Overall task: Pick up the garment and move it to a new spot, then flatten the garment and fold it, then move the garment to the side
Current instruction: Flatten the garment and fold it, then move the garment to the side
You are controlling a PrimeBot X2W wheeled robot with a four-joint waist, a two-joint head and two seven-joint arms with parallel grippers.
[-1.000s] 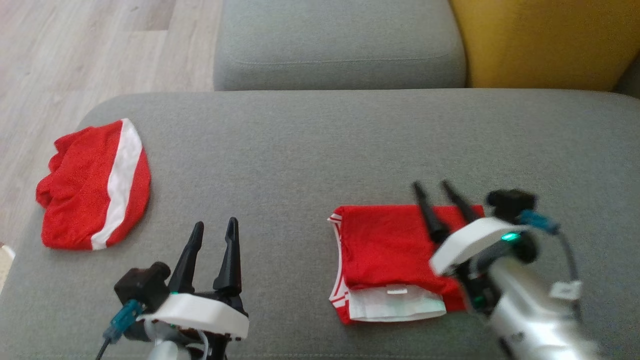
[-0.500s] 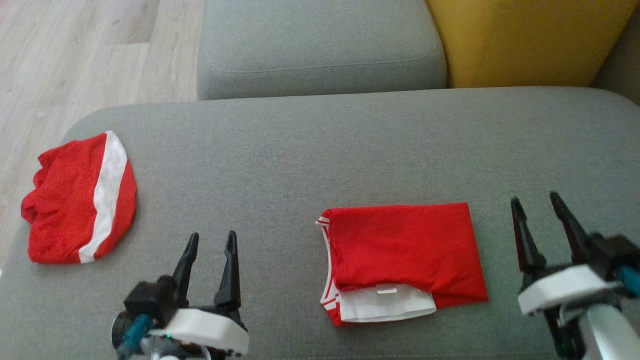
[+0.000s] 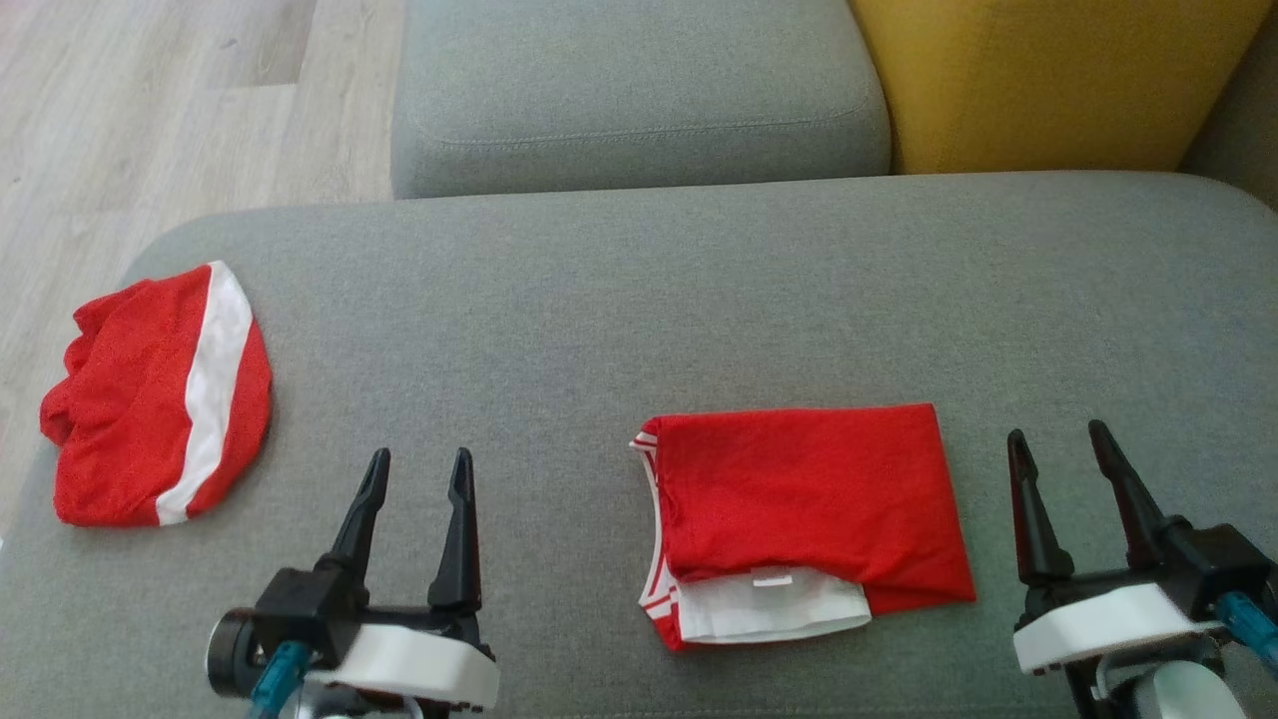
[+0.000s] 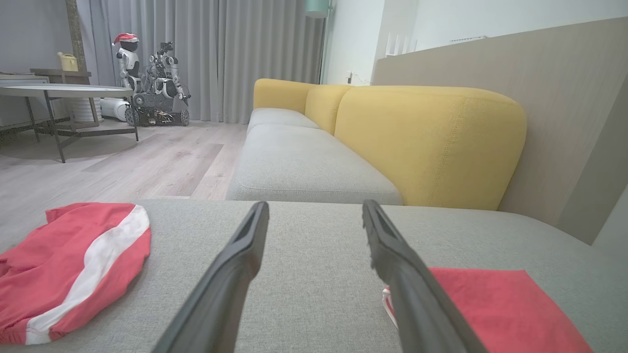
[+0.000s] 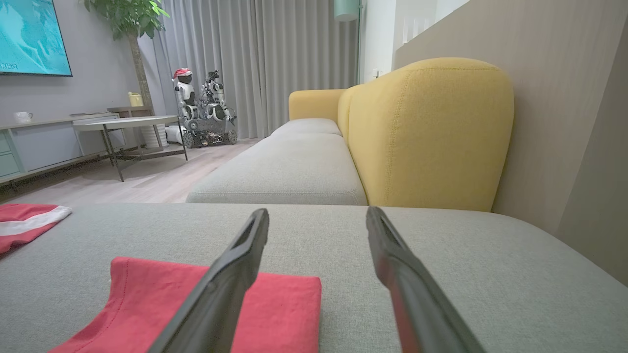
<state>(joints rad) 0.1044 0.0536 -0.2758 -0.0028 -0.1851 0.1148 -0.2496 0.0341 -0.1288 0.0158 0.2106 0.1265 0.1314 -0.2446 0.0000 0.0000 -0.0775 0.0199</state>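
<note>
A red garment, folded into a rectangle with white trim and a white inner layer at its near edge, lies flat on the grey seat cushion. My right gripper stands open just right of it, not touching, and the right wrist view has the cloth under and left of the open gripper. My left gripper is open and empty left of the garment. The left wrist view looks between its open gripper with the red cloth at lower right.
A second red garment with a white stripe lies crumpled at the cushion's left end, close to the edge above the wooden floor. Behind are another grey cushion and a yellow backrest. Bare cushion lies between the two garments.
My right gripper has drawn back off the folded garment and now stands to its right, lower in view. The garment stays flat. The left gripper has barely moved.
</note>
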